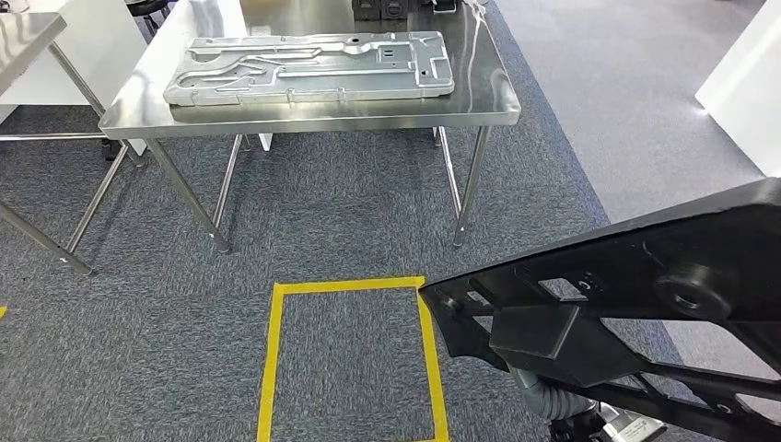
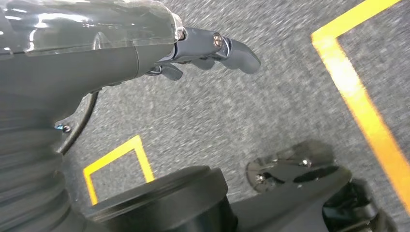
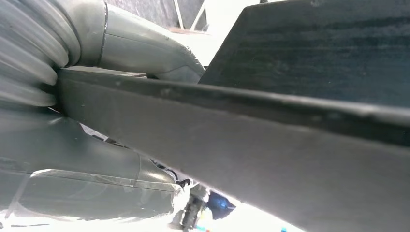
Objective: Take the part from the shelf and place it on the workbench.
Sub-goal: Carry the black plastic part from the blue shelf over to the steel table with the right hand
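The part is a large black frame [image 1: 645, 304] with cut-outs, carried low at the right of the head view, tilted above the carpet. In the right wrist view my right hand [image 3: 87, 188] grips the black frame [image 3: 290, 125], thumb on one face and the other fingers under it. The ribbed right wrist [image 1: 553, 401] shows beneath the frame. The steel workbench [image 1: 313, 115] stands ahead, some way off. My left hand [image 2: 96, 53] hangs over the carpet, its fingers [image 2: 237, 50] loosely extended and holding nothing.
A large silver stamped plate [image 1: 308, 66] covers much of the workbench top; dark items [image 1: 382, 9] sit at its far edge. A yellow tape square [image 1: 276, 368] marks the carpet before the bench. Another steel table [image 1: 23, 37] stands left, a white cabinet [image 1: 746, 83] right.
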`<state>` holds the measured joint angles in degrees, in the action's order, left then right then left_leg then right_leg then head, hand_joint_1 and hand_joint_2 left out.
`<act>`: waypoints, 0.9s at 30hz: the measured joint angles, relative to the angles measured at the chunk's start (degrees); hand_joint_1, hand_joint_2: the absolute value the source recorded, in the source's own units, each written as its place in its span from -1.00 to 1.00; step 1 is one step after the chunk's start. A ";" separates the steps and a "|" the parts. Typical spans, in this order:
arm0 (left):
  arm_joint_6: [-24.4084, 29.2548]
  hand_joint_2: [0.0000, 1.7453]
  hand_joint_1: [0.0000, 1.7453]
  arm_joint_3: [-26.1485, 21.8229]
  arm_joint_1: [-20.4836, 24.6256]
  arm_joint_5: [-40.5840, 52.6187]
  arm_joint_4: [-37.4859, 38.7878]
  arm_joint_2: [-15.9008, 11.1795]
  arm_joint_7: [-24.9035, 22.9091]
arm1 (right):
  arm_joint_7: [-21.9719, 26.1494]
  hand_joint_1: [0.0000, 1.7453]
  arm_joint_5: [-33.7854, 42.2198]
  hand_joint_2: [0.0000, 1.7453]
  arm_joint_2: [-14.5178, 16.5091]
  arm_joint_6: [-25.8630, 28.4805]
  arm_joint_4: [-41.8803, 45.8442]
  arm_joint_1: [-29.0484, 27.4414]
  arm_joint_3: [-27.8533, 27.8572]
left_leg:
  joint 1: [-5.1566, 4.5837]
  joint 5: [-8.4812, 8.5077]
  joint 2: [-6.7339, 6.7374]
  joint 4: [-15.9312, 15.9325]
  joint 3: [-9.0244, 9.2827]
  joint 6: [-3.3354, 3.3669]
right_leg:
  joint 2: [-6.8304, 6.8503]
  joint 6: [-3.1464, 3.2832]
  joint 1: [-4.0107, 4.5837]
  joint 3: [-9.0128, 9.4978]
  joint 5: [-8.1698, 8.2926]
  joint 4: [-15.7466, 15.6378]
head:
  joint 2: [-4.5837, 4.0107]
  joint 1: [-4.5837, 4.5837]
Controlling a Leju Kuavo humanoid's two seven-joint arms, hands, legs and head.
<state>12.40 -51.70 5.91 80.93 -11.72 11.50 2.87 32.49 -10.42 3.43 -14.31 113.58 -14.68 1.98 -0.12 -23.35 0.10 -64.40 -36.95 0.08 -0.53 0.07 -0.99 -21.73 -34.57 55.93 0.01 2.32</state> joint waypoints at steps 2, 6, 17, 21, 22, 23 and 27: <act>0.08 1.00 -1.00 -0.08 -0.05 0.08 0.02 -0.02 -0.06 | -0.11 1.00 -0.05 1.00 0.12 0.00 0.00 0.01 0.01 | -0.58 -0.13 0.06 0.48 0.66 0.74 | -0.17 -0.73 -0.23 0.80 -0.35 -0.50 | 0.00 0.02; 0.17 1.00 -1.00 -0.10 -0.01 0.61 0.00 -0.01 0.31 | -0.43 1.00 -0.13 1.00 0.18 -0.05 0.34 0.64 -0.01 | 0.06 -2.49 -0.26 5.60 4.59 1.69 | 0.19 -1.66 -0.35 0.91 -1.46 0.66 | 0.00 0.01; -0.01 1.00 -1.00 -0.10 -1.54 0.67 0.04 0.28 0.59 | -0.70 1.00 -0.52 1.00 0.18 -0.10 0.04 0.60 -0.02 | 0.72 -7.77 -0.95 8.32 10.97 0.29 | 0.55 -2.03 -0.37 -12.06 8.92 4.26 | 0.00 0.00; 0.01 1.00 -1.00 -0.10 -1.25 0.62 0.02 0.27 0.60 | -0.68 1.00 -0.57 1.00 0.22 -0.14 0.05 0.65 0.05 | 0.64 -9.22 -0.53 6.13 9.79 -0.83 | 0.41 -0.37 -0.62 -11.15 7.41 2.21 | -0.01 0.02; 0.01 1.00 -1.00 -0.10 -1.17 0.57 0.02 0.26 0.65 | -0.67 1.00 -0.57 1.00 0.25 -0.14 0.05 0.67 0.06 | 0.68 -10.54 -0.50 3.26 8.46 -1.01 | 0.47 -0.05 -0.67 -10.85 7.33 2.07 | -0.01 0.03; 0.01 1.00 -1.00 -0.11 -1.00 0.52 0.02 0.24 0.72 | -0.67 1.00 -0.57 1.00 0.26 -0.15 0.05 0.69 0.07 | 0.71 -12.13 -0.48 -0.79 6.43 -1.13 | 0.58 0.19 -0.58 -10.64 7.20 2.05 | -0.01 0.03; -0.01 1.00 -1.00 -0.14 -0.15 0.50 0.02 0.20 0.83 | -0.67 1.00 -0.57 1.00 0.30 -0.16 0.03 0.68 0.05 | 0.72 -12.01 -0.47 -8.75 1.33 -1.13 | 0.74 0.44 -0.25 -9.67 6.70 2.08 | -0.01 0.03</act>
<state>12.39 -51.84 5.76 81.42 -11.69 11.69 3.69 31.82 -10.99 3.73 -14.47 113.61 -14.01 2.04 0.60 -35.35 -0.37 -73.15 -35.62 -1.04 0.21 0.51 -1.24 -31.39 -27.87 58.01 0.00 2.36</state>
